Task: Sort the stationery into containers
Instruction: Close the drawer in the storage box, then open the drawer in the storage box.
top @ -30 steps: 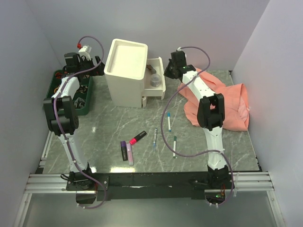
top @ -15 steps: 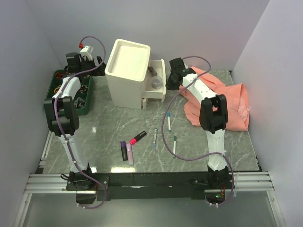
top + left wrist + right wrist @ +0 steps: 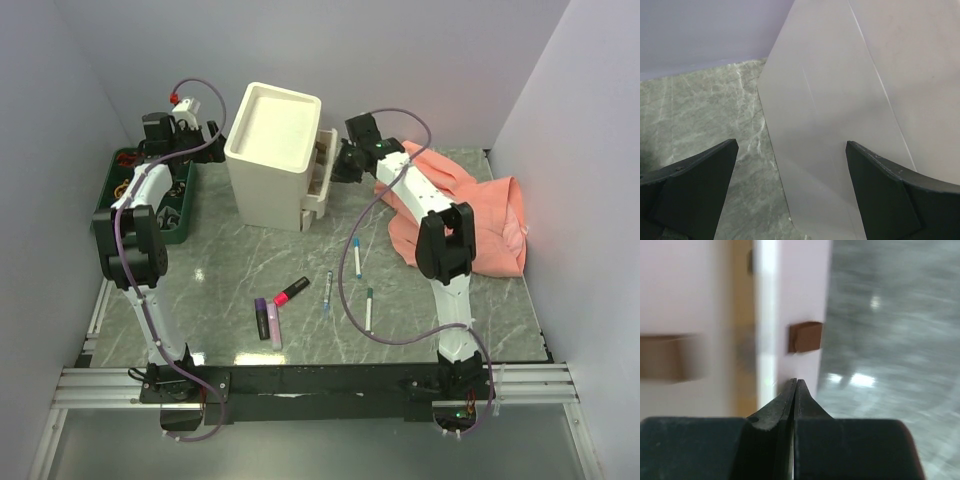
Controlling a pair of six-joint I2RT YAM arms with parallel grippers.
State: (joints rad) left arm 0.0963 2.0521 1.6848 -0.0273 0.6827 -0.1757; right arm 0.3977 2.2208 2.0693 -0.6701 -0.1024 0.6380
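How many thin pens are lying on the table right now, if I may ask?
3. A blue-capped pen lies rearmost, a green-capped pen frontmost, and a third pen left of them. Others may be hidden in the drawer.

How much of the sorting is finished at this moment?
Done: a clear round item is in the drawer. In hand: the shut right tool is at the partly open cream-white plastic drawer. Left: purple highlighter, pink highlighter, red-and-black marker and three thin white pens lie on the grey table.
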